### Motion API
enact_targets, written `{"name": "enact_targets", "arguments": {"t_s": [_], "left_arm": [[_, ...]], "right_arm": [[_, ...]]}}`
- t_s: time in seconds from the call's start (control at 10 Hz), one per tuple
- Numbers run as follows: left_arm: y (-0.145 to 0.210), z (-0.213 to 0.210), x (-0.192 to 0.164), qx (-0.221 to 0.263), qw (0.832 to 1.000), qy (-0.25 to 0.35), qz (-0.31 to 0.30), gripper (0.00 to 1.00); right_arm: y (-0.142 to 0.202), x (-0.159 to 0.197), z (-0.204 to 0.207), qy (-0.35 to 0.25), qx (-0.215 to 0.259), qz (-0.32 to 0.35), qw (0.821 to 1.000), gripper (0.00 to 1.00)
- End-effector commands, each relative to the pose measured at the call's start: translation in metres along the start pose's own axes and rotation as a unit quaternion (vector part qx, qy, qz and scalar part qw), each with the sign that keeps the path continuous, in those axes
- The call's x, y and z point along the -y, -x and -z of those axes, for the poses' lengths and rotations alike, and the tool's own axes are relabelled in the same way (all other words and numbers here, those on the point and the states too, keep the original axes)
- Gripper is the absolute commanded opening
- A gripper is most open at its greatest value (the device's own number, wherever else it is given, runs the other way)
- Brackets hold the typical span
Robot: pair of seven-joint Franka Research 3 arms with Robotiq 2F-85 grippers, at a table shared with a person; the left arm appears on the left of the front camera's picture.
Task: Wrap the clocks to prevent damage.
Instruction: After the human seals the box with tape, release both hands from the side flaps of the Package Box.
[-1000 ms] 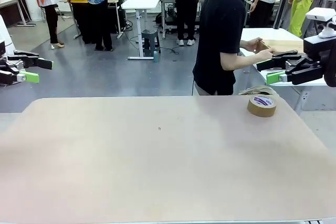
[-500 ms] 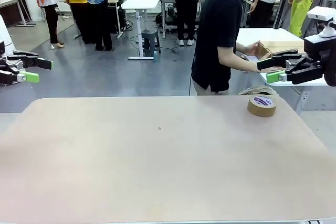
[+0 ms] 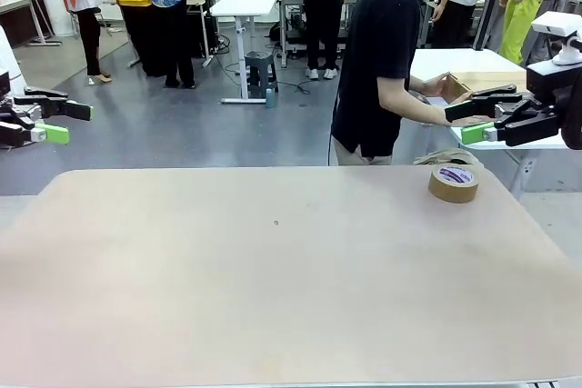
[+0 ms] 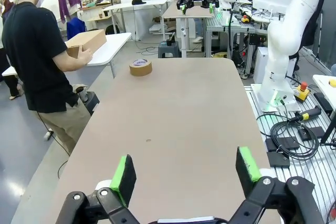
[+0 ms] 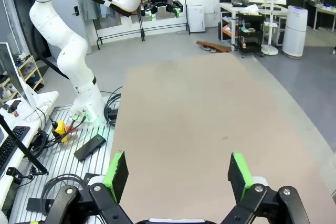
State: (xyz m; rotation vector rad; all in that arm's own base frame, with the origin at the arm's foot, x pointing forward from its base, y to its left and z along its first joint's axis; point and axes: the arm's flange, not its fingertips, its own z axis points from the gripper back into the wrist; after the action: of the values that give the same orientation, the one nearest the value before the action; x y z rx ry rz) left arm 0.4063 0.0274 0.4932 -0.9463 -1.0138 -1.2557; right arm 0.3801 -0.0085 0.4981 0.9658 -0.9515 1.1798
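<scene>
Left gripper (image 3: 53, 121) sits way out at the left edge of the front view, up off the table (image 3: 273, 297), fingers spread wide and nothing between them. Its wrist view says the same: both green pads (image 4: 124, 173) well apart, just bare tabletop past them. Most of that arm is cut off by the frame edge in the front view.

Moving right, the table is a plain tan top with one tiny dark speck near the middle. Near the far right corner there's a tape roll (image 3: 454, 183), brown, lying flat with a purple label on top. From the left wrist it shows as a small ring at the far end (image 4: 140, 67).

Behind that corner a person (image 3: 382, 61) in a black shirt is turned toward a side table, hands on a cardboard box (image 4: 86, 41). In the front view the box is mostly hidden behind the right gripper (image 3: 473, 123), so can't tell what's in it. No clocks on the table that I can make out.

Right gripper hangs in the air at the right edge, above and behind the tape, fingers wide apart too, touching nothing. Its wrist view shows the pads (image 5: 115, 173) spread over empty tabletop, with the left arm (image 5: 79, 40) at the far end.
</scene>
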Motion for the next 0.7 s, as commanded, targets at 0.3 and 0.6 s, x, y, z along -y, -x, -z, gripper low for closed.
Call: {"name": "enact_targets", "arguments": {"t_s": [0.3,0.6], "left_arm": [[-0.0012,-0.0019,0.0002,0.003,1.0,0.002,0.001,1.0],[-0.0012,-0.0019,0.0002,0.003,1.0,0.002,0.001,1.0]], "right_arm": [[0.0006,-0.0004,-0.0002,-0.002,0.0,0.006,1.0,1.0],[0.0006,-0.0004,-0.0002,-0.002,0.0,0.006,1.0,1.0]]}}
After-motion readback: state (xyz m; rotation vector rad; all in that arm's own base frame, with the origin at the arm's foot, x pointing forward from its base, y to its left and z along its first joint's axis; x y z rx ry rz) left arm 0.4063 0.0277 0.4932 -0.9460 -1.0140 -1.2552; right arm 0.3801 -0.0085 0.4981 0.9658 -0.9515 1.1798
